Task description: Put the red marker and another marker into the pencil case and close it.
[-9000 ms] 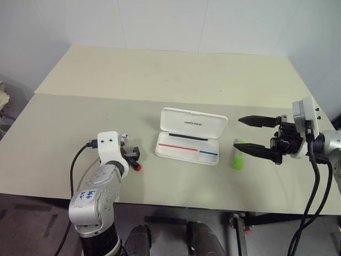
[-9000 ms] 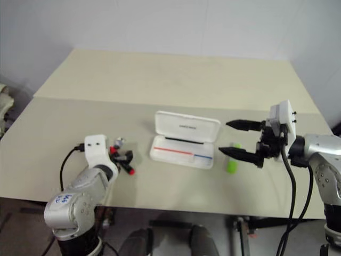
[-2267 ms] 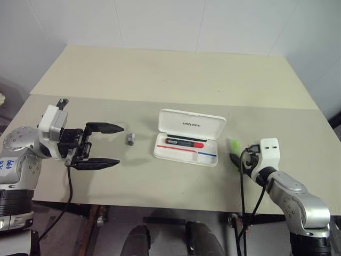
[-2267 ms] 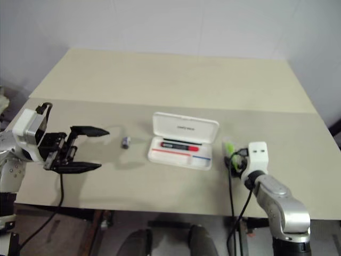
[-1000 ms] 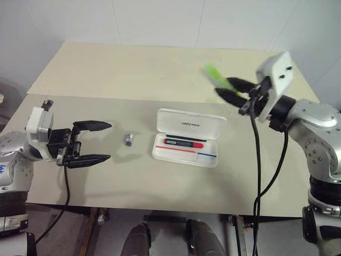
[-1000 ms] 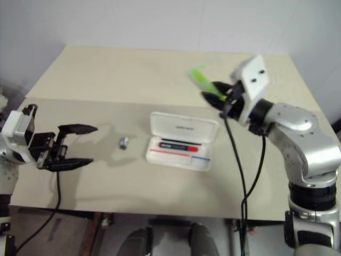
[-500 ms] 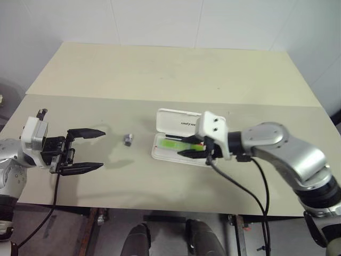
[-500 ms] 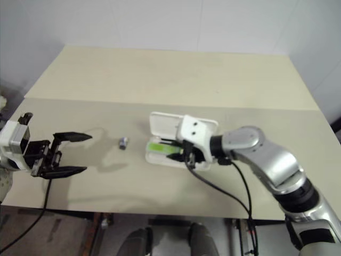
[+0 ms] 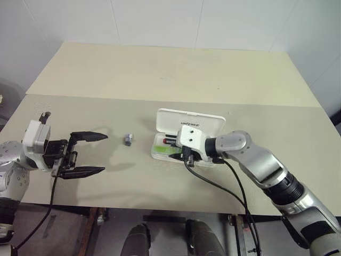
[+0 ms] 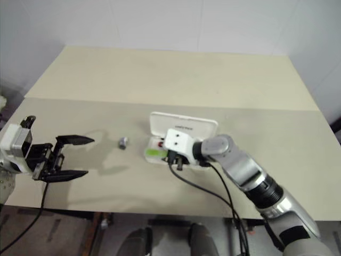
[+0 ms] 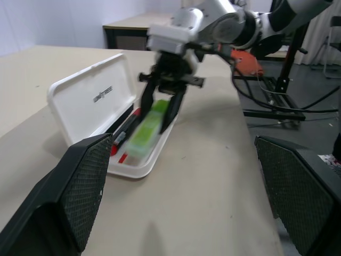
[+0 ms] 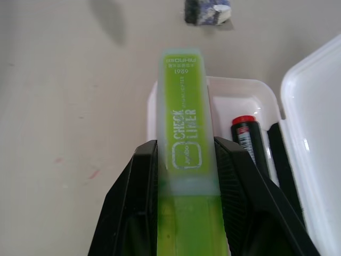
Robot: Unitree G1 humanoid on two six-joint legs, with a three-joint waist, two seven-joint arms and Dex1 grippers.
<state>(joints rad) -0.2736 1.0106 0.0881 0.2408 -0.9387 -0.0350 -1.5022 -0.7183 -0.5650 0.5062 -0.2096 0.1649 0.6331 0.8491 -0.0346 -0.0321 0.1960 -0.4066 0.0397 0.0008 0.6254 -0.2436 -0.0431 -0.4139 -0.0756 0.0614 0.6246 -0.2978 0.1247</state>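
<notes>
Over the open pencil case (image 9: 205,128), right end effector (image 11: 162,109) clamps the green highlighter (image 12: 184,160), long axis parallel to the red marker (image 12: 246,136) already inside; left end effector (image 9: 88,153) wide open, empty, well apart.

**Colours on the table**

The highlighter (image 12: 185,133) is lime green with white lettering. The pencil case (image 9: 202,124) is white with small dark lettering on the lid. The marker (image 12: 246,140) inside is black with a red end. The table (image 9: 160,74) is pale beige. A small object (image 9: 128,140) is grey.
</notes>
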